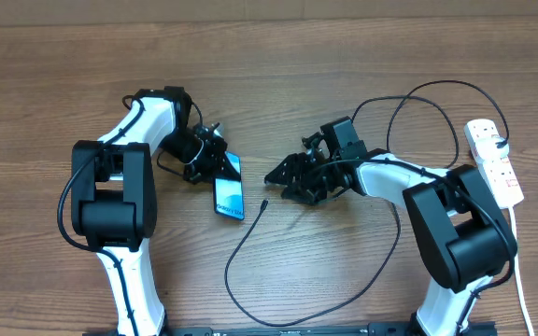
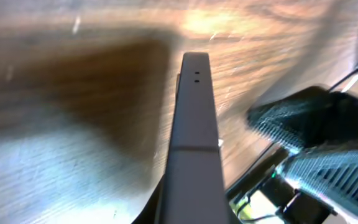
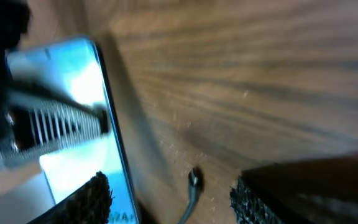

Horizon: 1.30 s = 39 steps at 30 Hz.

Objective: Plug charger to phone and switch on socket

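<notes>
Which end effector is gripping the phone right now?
The left end effector, shut on the upper end of the phone. The right end effector is open and empty, near the loose connector tip of the charger.

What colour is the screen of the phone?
The phone has a bright blue screen, seen best in the overhead view.

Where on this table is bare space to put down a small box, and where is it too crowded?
Free: the far strip of table beyond both arms, and the wood left of the left arm. Bare wood also lies inside the charger loop near the front edge. Crowded: the centre, around the phone, and by the socket.
</notes>
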Available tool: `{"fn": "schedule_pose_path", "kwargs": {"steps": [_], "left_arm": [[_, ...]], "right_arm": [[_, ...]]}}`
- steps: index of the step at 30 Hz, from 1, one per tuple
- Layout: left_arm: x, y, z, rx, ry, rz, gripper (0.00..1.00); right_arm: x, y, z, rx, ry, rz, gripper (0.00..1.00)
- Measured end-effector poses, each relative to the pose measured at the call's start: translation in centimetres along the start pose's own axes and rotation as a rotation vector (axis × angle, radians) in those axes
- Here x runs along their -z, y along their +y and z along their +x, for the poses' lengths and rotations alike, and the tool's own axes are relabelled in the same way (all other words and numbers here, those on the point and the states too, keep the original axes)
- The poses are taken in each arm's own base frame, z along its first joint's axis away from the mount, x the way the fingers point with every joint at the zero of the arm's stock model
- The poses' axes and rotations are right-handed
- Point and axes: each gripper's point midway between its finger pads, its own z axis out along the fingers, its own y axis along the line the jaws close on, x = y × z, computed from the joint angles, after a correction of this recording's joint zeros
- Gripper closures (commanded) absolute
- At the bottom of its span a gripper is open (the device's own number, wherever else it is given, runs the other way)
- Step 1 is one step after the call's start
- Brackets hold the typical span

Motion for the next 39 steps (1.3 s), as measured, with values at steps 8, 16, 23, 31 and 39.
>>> {"fn": "schedule_pose_path", "kwargs": {"steps": [8, 16, 23, 31, 39], "left_arm": [[0.1, -1.0, 2.1, -0.022, 0.078, 0.063, 0.96], [0.2, -1.8, 2.2, -0.066, 0.079, 0.11, 0.96], [0.4, -1.9, 2.1, -0.061, 0.074, 0.127, 0.96], [2.3, -2.4, 1.1, -0.056, 0.017, 0.267, 0.96], [2.9, -2.3, 0.9, -0.049, 0.001, 0.296, 0.96]], "right_arm": [[0.4, 1.9, -0.8, 0.086, -0.036, -0.043, 0.0], [0.2, 1.1, -0.5, 0.086, -0.024, -0.019, 0.42], [-0.1, -1.2, -0.6, 0.006, -0.042, 0.068, 0.79], [1.7, -3.1, 2.1, -0.205, 0.058, 0.282, 0.8], [0.8, -1.1, 4.1, -0.105, -0.035, 0.517, 0.5]]}}
